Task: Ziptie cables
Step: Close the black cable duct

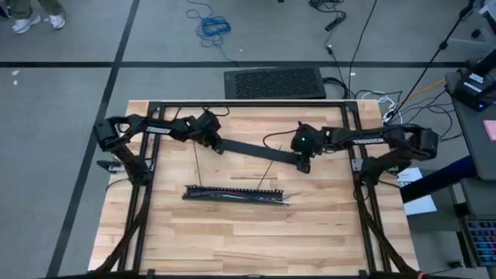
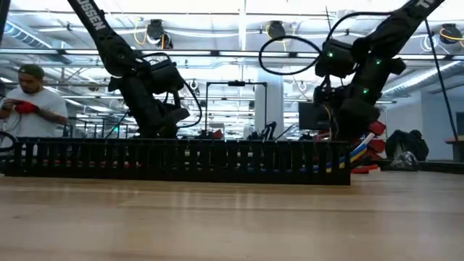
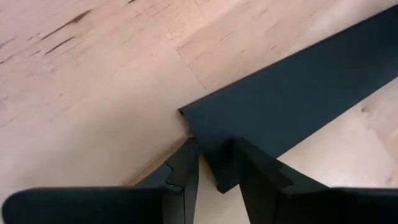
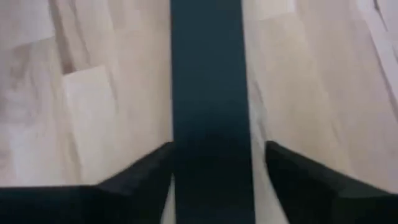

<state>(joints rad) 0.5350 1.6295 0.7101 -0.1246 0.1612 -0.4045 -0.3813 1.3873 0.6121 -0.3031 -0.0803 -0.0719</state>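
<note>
A long black slotted bar (image 1: 232,194) lies on the wooden table with the cables (image 1: 242,197) running along it; their coloured ends stick out at one end (image 2: 357,155). Two thin dark zipties (image 1: 197,167) (image 1: 266,173) lie on the table, reaching from the bar toward the far edge. Farther back lies a flat black strip (image 1: 256,149), slanting across the table. My left gripper (image 3: 216,180) is shut on its left end. My right gripper (image 4: 216,174) is open at the strip's right end, one finger on either side of its width. My left gripper pinches the flat strip's left end, at one corner of its end edge (image 3: 214,158), between its two fingers. It comes from the table's left, roughly along the strip. Whether the strip is clear of the table, I cannot tell.
A black metal frame (image 1: 248,104) borders the table's far edge and both sides. A person (image 2: 29,101) stands in the room beyond the table. Bare wood (image 1: 248,240) lies between the bar and the near edge.
</note>
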